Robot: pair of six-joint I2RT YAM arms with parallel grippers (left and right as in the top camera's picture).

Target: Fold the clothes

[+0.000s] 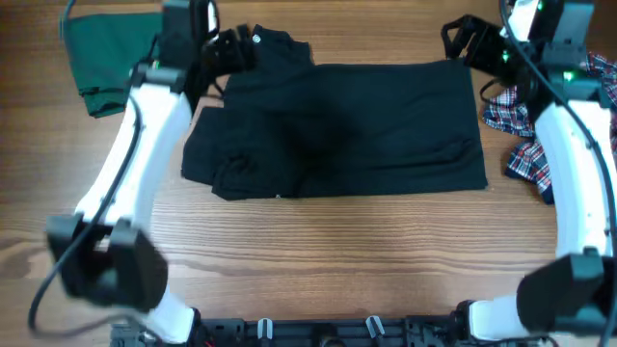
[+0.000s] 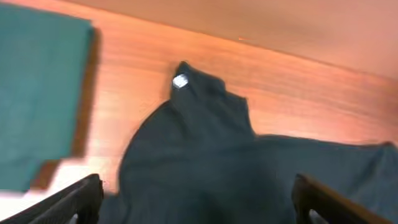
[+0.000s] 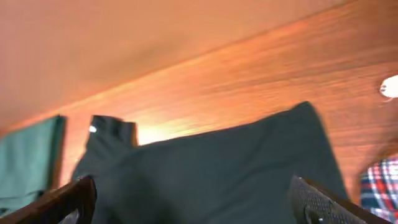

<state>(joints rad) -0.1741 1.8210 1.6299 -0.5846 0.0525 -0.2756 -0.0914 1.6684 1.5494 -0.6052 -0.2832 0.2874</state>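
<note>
The black polo shirt [image 1: 347, 130] lies partly folded in the middle of the table, with a bunched part and a small white tag [image 1: 256, 40] at its far left. It also shows in the left wrist view [image 2: 205, 162] and the right wrist view [image 3: 217, 174]. My left gripper [image 1: 220, 50] is open above the shirt's far left corner, holding nothing. My right gripper [image 1: 461, 40] is open above the shirt's far right corner, holding nothing. In both wrist views the fingers stand wide apart with the shirt below.
A solid green garment [image 1: 111, 58] lies folded at the far left, also in the left wrist view [image 2: 37, 93]. A red-white-blue plaid shirt [image 1: 521, 135] lies crumpled at the right, under my right arm. Bare wood table [image 1: 337, 251] lies in front of the shirt.
</note>
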